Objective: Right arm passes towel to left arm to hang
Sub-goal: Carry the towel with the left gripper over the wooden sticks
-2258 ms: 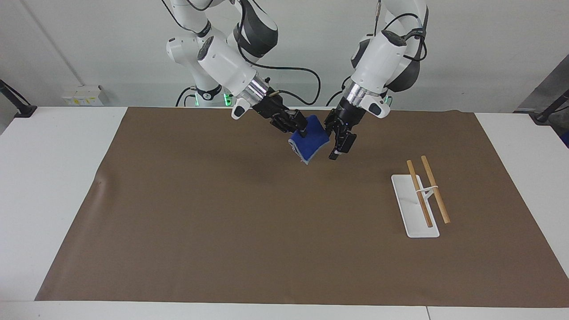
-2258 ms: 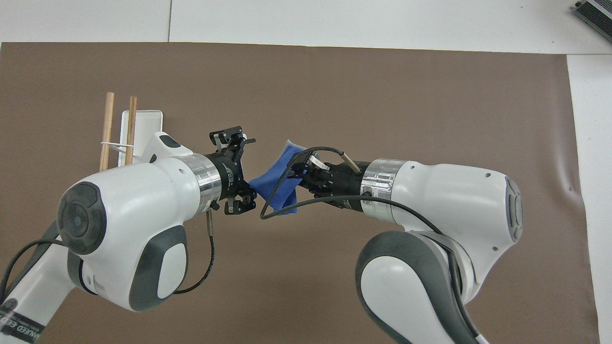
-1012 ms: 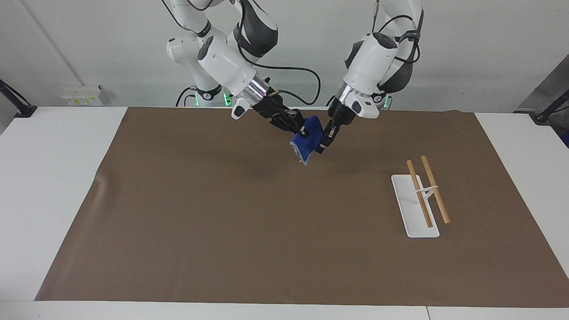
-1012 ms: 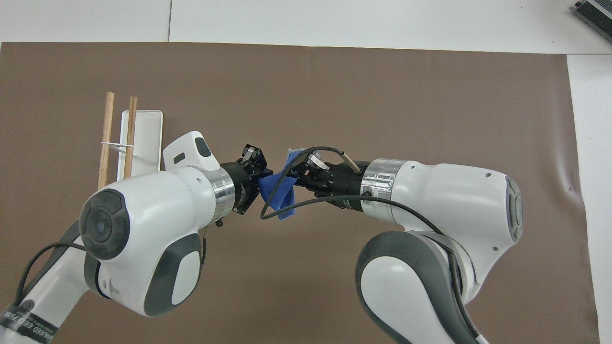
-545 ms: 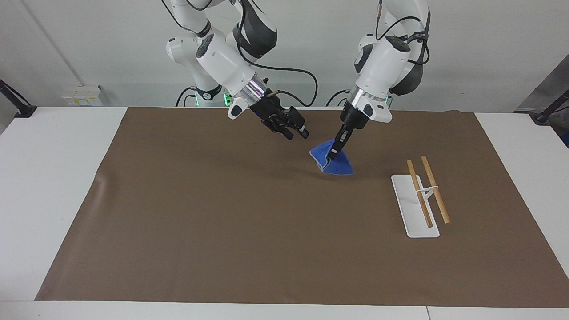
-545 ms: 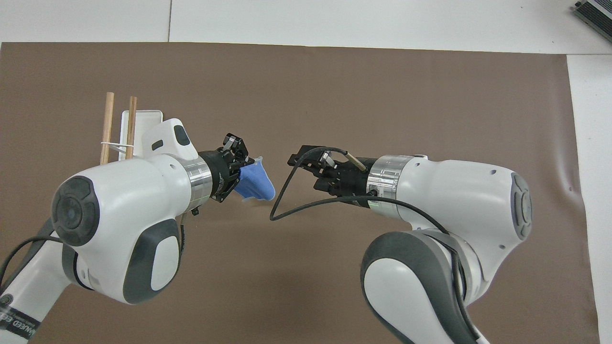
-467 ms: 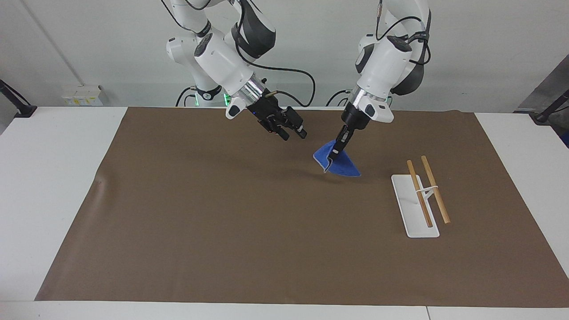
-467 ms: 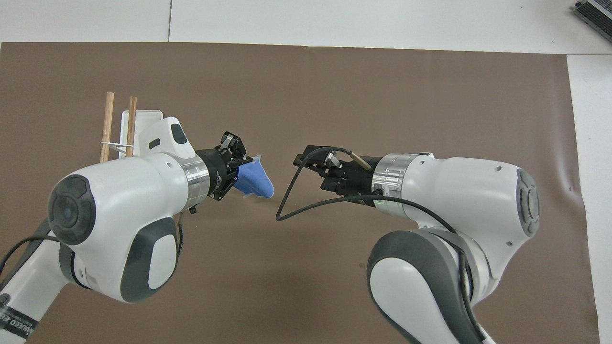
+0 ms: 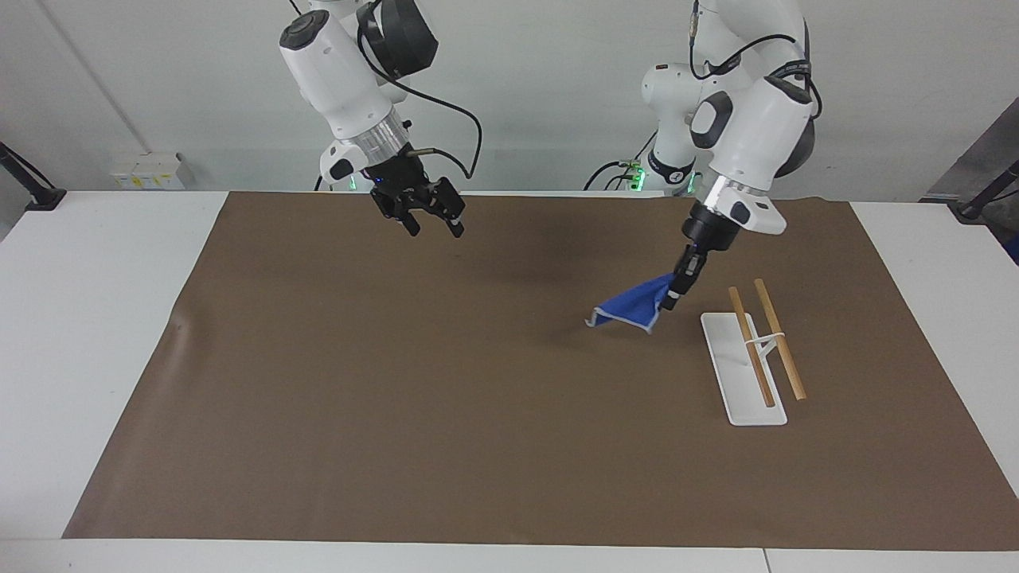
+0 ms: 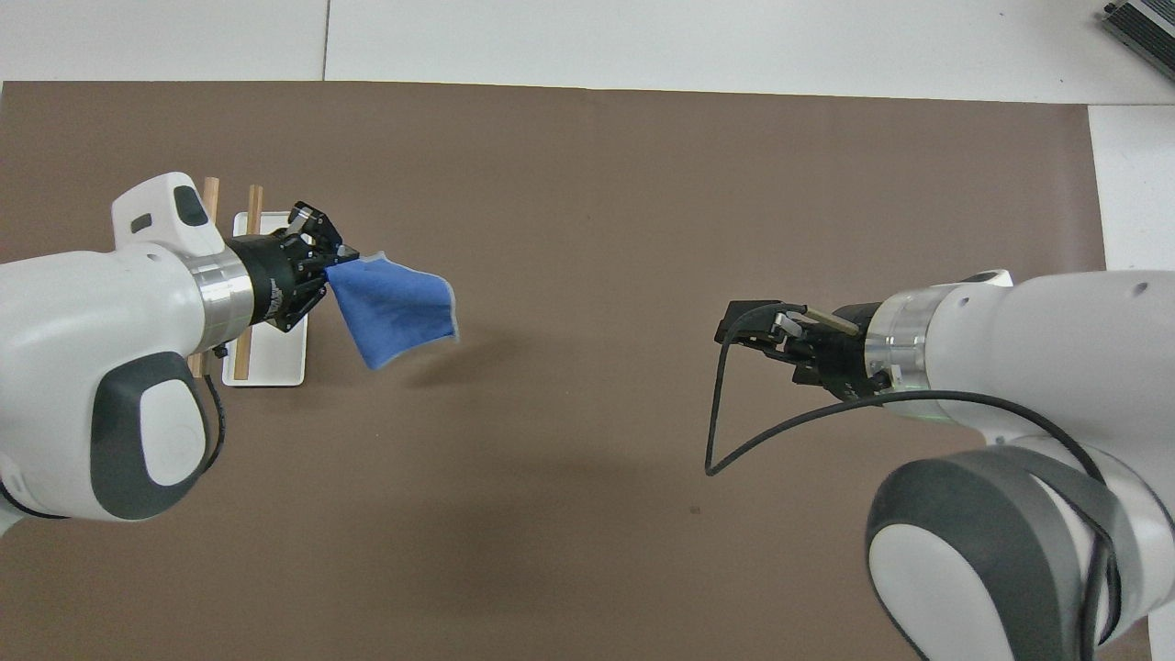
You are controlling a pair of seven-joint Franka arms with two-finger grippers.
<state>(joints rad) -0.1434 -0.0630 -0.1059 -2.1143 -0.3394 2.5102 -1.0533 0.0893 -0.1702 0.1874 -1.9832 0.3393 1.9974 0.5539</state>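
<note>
The blue towel (image 9: 633, 309) hangs by one corner from my left gripper (image 9: 675, 298), which is shut on it. It trails in the air well above the brown mat, beside the end of the rack nearer to the robots. In the overhead view the towel (image 10: 395, 308) spreads out from the left gripper (image 10: 330, 266), which is over the rack. My right gripper (image 9: 434, 229) is open and empty, raised over the mat toward the right arm's end of the table; it also shows in the overhead view (image 10: 748, 335).
The rack is a white tray (image 9: 728, 358) with two wooden rods (image 9: 780, 342) held above it, standing toward the left arm's end of the table; it also shows in the overhead view (image 10: 271, 363). A brown mat (image 9: 398, 398) covers the table.
The right gripper let go of the towel and drew back toward its own end. The left gripper, shut on the towel, carried it from the middle to beside the rack.
</note>
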